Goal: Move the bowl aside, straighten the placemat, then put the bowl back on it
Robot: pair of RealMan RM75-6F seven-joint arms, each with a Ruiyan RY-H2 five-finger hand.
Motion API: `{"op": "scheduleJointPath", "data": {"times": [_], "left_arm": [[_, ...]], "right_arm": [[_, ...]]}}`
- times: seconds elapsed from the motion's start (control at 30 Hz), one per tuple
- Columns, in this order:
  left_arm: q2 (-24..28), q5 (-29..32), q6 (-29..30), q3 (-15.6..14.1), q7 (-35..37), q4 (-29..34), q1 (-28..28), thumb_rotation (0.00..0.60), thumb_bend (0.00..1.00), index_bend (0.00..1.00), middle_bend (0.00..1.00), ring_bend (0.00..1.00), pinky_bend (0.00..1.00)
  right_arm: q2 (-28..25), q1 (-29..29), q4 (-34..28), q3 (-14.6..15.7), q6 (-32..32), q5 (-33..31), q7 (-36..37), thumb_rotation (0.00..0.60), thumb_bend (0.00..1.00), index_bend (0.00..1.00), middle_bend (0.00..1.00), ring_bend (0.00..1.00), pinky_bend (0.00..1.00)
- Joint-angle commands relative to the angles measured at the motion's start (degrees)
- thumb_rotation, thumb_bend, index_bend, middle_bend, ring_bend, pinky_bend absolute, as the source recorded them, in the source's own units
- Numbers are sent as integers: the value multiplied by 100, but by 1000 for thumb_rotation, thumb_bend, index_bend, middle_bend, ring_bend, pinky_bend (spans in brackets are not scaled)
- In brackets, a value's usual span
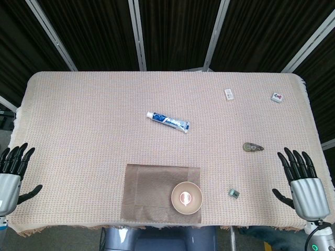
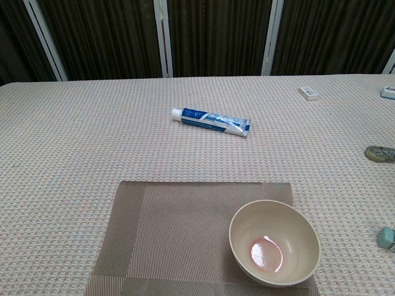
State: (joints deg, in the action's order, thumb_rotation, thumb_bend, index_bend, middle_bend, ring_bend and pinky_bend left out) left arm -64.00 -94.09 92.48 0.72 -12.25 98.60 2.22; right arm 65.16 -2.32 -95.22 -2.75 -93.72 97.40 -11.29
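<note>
Nearest the lens, at lower right of the chest view, the bowl (image 2: 274, 251) is seen on the placemat's (image 2: 179, 237) right corner. Probably light, rigid and smooth, it is best taken by the rim. Left hand (image 1: 13, 170) and right hand (image 1: 302, 184) are held spread, empty, at the frame's edges.
</note>
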Motion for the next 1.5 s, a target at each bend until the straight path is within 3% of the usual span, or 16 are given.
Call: {"op": "scheduleJointPath", "data": {"times": [0.03, 0.33, 0.6, 0.73, 0.97, 1.33, 1.43, 1.5], "left_arm": [[6, -1, -15, -7, 16, 7, 0, 600, 0, 0, 0, 0, 0], [17, 12, -46, -7, 22, 48, 5, 600, 0, 0, 0, 0, 0], [-9, 91, -130, 43, -61, 95, 51, 600, 0, 0, 0, 0, 0], [-45, 200, -208, 84, -125, 88, 83, 600, 0, 0, 0, 0, 0], [-81, 388, -330, 134, -155, 46, 119, 600, 0, 0, 0, 0, 0], [-99, 392, -319, 131, -145, 39, 115, 600, 0, 0, 0, 0, 0], [-97, 397, -328, 127, -134, 38, 117, 600, 0, 0, 0, 0, 0], [-93, 411, -332, 134, -119, 35, 120, 600, 0, 0, 0, 0, 0]], "right_arm": [[-9, -3, -13, 10, 12, -5, -4, 600, 0, 0, 0, 0, 0], [-12, -63, -1, 184, 198, 195, 96, 600, 0, 0, 0, 0, 0], [-26, -939, 178, 945, 1557, 1536, 812, 600, 0, 0, 0, 0, 0], [91, -1318, 281, 1092, 2099, 1968, 702, 600, 0, 0, 0, 0, 0], [387, -1693, 211, 1089, 2880, 2085, 258, 600, 0, 0, 0, 0, 0], [944, -1999, -12, 766, 3872, 1609, -759, 600, 0, 1, 0, 0, 0], [1084, -2025, 18, 690, 4014, 1480, -1024, 600, 0, 37, 0, 0, 0], [1194, -2039, 55, 652, 4094, 1380, -1163, 600, 14, 128, 0, 0, 0]]}}
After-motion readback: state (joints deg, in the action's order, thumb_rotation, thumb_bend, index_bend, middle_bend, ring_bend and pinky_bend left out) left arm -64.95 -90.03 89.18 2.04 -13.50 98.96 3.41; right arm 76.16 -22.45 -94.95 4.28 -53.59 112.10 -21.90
